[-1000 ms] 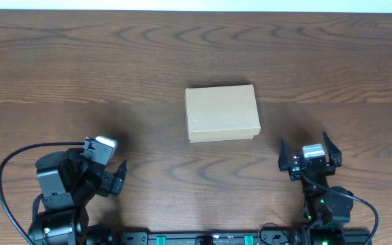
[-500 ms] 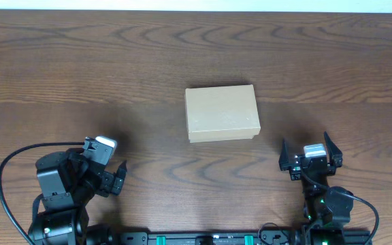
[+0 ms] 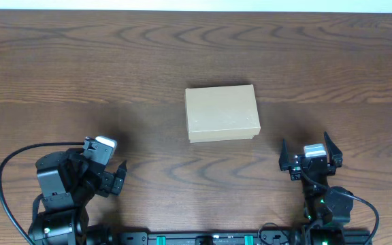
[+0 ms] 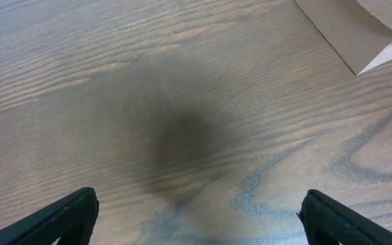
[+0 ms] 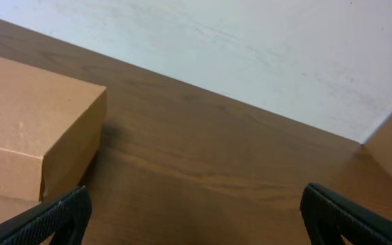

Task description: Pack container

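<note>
The container (image 3: 222,112) is a small tan cardboard box with its lid shut, lying in the middle of the dark wood table. Its corner shows at the top right of the left wrist view (image 4: 352,27) and at the left of the right wrist view (image 5: 26,136). My left gripper (image 3: 114,178) is open and empty near the front left edge, well left of the box. My right gripper (image 3: 310,158) is open and empty near the front right edge, below and right of the box. No stationery items are in view.
The wood table (image 3: 80,68) spreads around the box. A white wall (image 5: 250,47) rises behind the table's far edge in the right wrist view. A black cable (image 3: 5,170) loops beside the left arm.
</note>
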`<action>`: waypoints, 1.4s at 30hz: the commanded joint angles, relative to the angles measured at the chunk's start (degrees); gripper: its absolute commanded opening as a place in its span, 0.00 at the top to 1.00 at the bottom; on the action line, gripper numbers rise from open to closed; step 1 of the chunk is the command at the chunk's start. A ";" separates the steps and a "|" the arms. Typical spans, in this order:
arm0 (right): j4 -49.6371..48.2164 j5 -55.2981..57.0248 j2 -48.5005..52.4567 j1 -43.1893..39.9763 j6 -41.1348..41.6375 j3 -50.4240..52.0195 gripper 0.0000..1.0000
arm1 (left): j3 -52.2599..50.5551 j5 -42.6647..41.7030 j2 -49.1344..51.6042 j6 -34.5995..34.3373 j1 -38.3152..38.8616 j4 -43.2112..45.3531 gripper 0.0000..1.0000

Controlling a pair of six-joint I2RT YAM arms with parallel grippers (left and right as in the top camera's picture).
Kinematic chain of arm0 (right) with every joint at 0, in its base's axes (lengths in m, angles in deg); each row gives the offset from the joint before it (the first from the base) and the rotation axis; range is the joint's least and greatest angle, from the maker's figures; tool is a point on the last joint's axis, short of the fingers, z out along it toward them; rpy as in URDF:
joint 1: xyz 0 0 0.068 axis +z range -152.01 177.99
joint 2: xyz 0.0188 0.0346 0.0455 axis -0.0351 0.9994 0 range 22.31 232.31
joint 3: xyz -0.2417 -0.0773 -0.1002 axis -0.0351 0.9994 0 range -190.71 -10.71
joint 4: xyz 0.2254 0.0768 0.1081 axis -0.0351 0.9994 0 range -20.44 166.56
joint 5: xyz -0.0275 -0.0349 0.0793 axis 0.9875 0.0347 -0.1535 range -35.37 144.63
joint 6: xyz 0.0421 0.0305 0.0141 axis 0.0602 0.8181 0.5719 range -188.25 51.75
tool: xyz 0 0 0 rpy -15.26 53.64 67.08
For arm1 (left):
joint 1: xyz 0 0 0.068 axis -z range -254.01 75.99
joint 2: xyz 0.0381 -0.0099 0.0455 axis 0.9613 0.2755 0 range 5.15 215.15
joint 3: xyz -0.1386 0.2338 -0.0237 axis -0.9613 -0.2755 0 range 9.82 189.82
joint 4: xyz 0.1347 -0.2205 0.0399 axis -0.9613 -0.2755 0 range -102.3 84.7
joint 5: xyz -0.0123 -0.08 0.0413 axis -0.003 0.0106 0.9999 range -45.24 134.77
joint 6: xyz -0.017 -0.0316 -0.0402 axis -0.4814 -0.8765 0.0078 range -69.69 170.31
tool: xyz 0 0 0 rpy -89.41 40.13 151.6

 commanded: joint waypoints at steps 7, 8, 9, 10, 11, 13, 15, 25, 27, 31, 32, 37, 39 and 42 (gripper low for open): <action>0.42 0.74 0.02 0.04 0.81 0.04 0.01 | -0.11 0.63 -0.22 0.00 0.11 -0.09 0.04; 0.42 0.74 0.02 0.04 0.79 0.04 0.01 | -0.11 0.61 -0.22 0.00 0.11 -0.07 0.05; 0.42 0.74 0.02 0.04 0.79 0.04 0.01 | -0.11 0.61 -0.22 0.00 0.11 -0.07 0.04; 0.42 0.74 0.02 0.04 0.79 0.04 0.01 | -0.11 0.61 -0.22 0.00 0.11 -0.07 0.05; 0.42 0.74 0.02 0.04 0.79 0.04 0.01 | -0.11 0.61 -0.22 0.00 0.11 -0.07 0.05; 0.42 0.74 0.02 0.04 0.79 0.04 0.01 | -0.11 0.61 -0.22 0.00 0.11 -0.07 0.04; 0.42 0.74 0.02 0.04 0.79 0.04 0.01 | -0.11 0.61 -0.22 -0.04 0.11 -0.22 0.05; 0.42 0.74 0.02 0.04 0.79 0.04 0.01 | -5.38 -10.75 -5.18 -2.32 2.01 34.62 0.04; 0.42 0.74 0.02 0.04 0.79 0.04 0.01 | -7.96 -8.17 -7.41 -6.82 3.08 46.07 0.04; 0.42 0.74 0.02 0.04 0.79 0.04 0.01 | -11.28 8.81 -11.82 -25.57 4.94 54.12 0.04; 0.39 0.74 0.02 0.04 0.79 0.04 0.01 | -11.72 11.26 -12.90 -27.36 5.20 53.70 0.05; 0.39 0.74 0.02 0.04 0.79 0.04 0.01 | -13.73 12.26 -17.07 -24.24 5.46 49.66 0.04; 0.42 0.74 0.02 0.04 0.79 0.04 0.01 | -14.29 13.25 -19.10 -24.30 5.46 46.21 0.05; 0.42 0.74 0.02 0.04 0.79 0.04 0.01 | -15.02 13.86 -21.51 -24.26 5.46 41.79 0.05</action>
